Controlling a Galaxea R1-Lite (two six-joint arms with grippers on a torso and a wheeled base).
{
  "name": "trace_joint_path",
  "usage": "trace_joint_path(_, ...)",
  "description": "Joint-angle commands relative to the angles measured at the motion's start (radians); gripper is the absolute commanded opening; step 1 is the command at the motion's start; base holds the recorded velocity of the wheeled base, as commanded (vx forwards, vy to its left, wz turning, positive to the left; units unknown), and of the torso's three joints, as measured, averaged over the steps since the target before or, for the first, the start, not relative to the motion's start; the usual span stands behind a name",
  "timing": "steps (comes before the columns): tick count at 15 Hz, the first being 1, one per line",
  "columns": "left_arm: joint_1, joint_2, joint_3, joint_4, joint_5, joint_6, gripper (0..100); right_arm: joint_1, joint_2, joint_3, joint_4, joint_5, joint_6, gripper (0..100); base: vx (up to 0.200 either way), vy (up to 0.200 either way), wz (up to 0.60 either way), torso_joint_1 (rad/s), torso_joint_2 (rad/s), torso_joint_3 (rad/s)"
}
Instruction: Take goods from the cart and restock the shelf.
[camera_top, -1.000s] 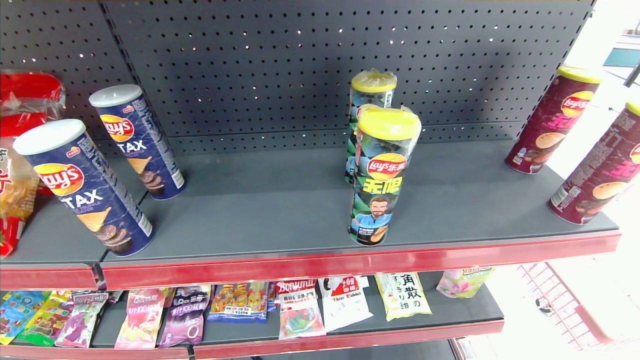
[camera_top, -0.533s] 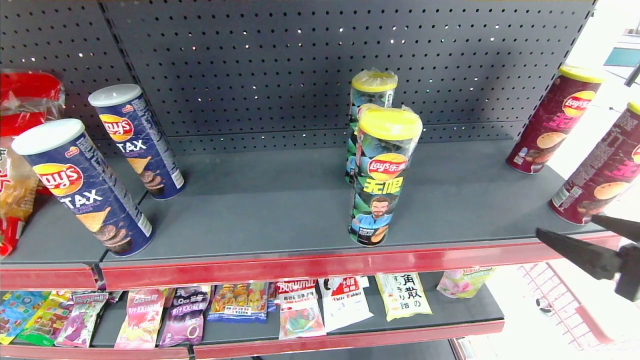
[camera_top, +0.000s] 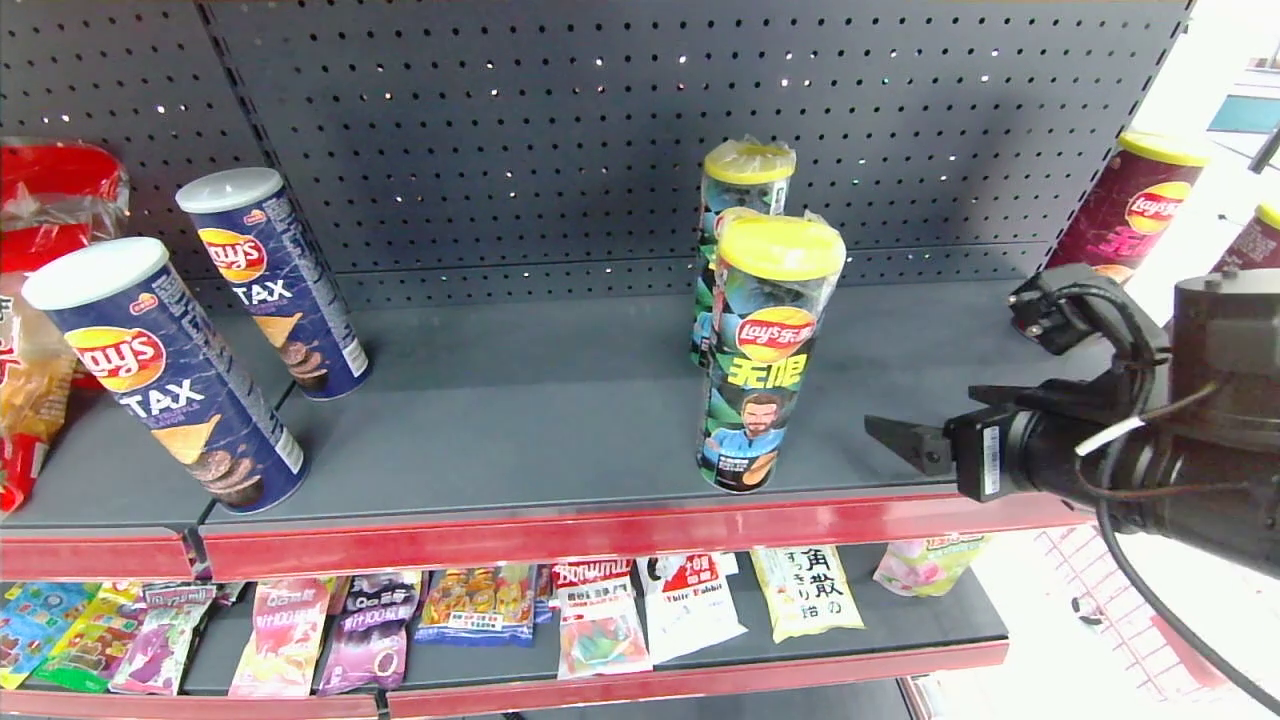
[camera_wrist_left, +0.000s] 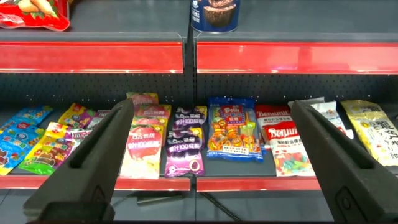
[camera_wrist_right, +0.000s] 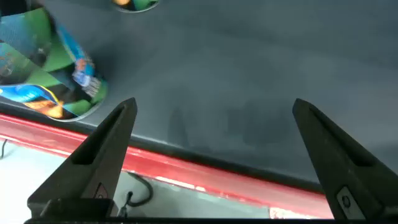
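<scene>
**A:** Is the right gripper (camera_wrist_right: 211, 112) holding anything?
**B:** Nope, its fingers are spread wide over the shelf (camera_top: 560, 400) edge, lower right. The green chip can (camera_top: 765, 350) stands mid-frame. The left gripper (camera_wrist_left: 211, 109) is wide open too.

- Pegboard (camera_top: 560, 130): dark, perforated, standing upright at the back.
- Candy bags (camera_top: 480, 605): a row lying flat along the lower shelf (camera_top: 890, 620), several overlapping, in many colours.
- Red bag (camera_top: 50, 190): far left, up against the pegboard.
- Orange packet (camera_top: 30, 370): just in front of the red bag, cut by the edge.
</scene>
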Motion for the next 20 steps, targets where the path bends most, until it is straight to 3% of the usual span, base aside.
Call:
trace_joint_path(1,0.0,0.001,0.0,0.0,0.001,-0.001,100,0.022,0.069,-0.024,-0.001,-0.001,-0.001,100,0.0,0.0,0.0,0.0,0.0,0.0)
trace_joint_path(20,0.0,0.001,0.0,0.0,0.001,-0.001,100,0.082,0.21,-0.136,-0.003,-0.003,0.003,100,0.0,0.0,0.0,0.0,0.0,0.0)
